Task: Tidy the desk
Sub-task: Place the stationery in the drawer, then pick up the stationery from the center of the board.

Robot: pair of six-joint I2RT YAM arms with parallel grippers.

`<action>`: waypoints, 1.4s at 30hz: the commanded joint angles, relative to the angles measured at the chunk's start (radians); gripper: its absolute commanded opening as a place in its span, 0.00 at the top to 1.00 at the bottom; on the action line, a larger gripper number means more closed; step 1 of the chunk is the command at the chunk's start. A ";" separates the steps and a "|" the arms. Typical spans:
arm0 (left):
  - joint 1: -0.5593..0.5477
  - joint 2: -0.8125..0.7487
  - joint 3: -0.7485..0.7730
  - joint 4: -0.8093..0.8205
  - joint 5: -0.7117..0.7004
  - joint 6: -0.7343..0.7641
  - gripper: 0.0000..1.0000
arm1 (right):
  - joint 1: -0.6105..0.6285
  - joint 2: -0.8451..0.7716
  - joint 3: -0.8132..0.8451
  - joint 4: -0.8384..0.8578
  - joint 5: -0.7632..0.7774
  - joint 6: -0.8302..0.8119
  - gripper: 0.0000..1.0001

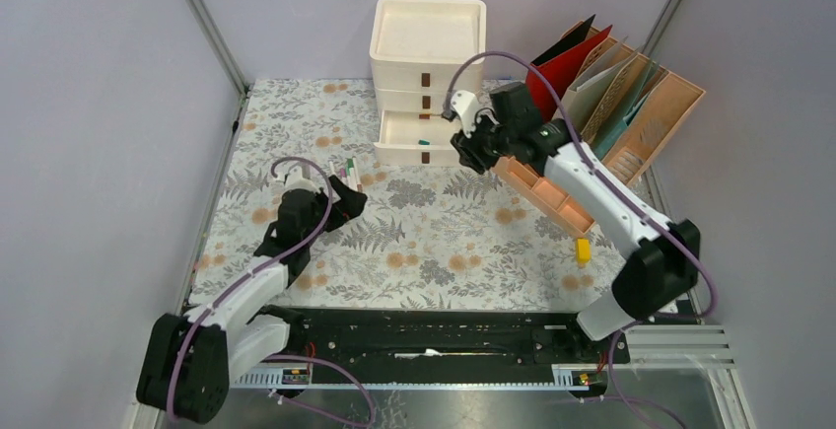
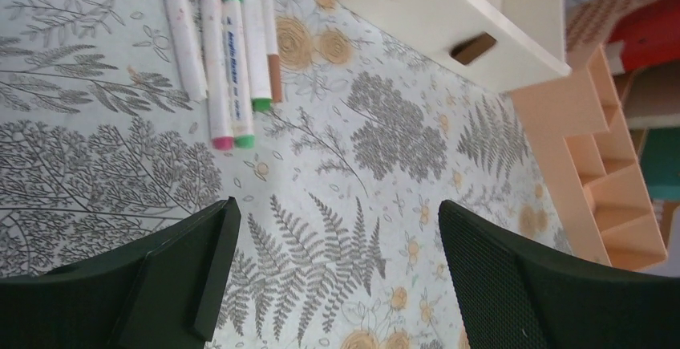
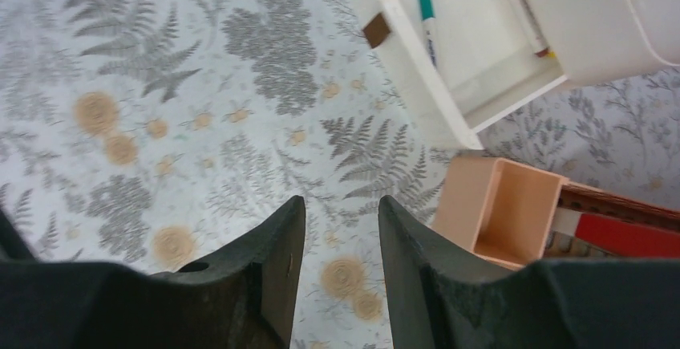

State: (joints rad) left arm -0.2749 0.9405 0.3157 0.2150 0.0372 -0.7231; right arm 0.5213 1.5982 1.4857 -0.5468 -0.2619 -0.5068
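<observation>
The desk (image 1: 434,242) carries a fern-and-flower cloth. Several markers (image 1: 346,169) lie side by side on it left of centre; in the left wrist view these markers (image 2: 228,60) have pink, green and brown tips. My left gripper (image 1: 347,195) hovers just in front of them, and in its own view the left gripper (image 2: 337,208) stands wide open and empty over bare cloth. My right gripper (image 1: 465,148) hangs beside the pulled-out bottom drawer (image 1: 414,141). Seen from its wrist, the right gripper (image 3: 342,202) is open with nothing between its jaws. The drawer (image 3: 473,52) holds a green-capped marker (image 3: 427,16) and another marker (image 3: 521,4).
A white drawer unit (image 1: 428,49) stands at the back centre. A peach compartment organizer (image 1: 552,197) lies to the right of the drawer, under my right arm. Behind it a peach file rack (image 1: 631,104) holds folders. A small yellow object (image 1: 583,250) sits near the right front.
</observation>
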 commanded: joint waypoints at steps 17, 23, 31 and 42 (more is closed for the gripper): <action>0.071 0.618 0.631 -0.412 -0.355 0.026 0.31 | -0.150 -0.326 -0.380 0.176 -0.606 0.099 0.01; 0.115 0.768 0.752 -0.471 -0.320 0.057 0.48 | -0.151 -0.325 -0.393 0.174 -0.652 0.083 0.00; 0.139 0.873 0.848 -0.504 -0.313 0.099 0.55 | -0.151 -0.323 -0.397 0.168 -0.668 0.076 0.01; 0.146 0.974 0.947 -0.572 -0.269 0.138 0.56 | -0.150 -0.319 -0.399 0.159 -0.674 0.064 0.01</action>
State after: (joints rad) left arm -0.1352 1.8881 1.1999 -0.3199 -0.2447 -0.6128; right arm 0.3729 1.3022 1.0939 -0.4053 -0.8993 -0.4255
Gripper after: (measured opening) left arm 0.440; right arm 0.993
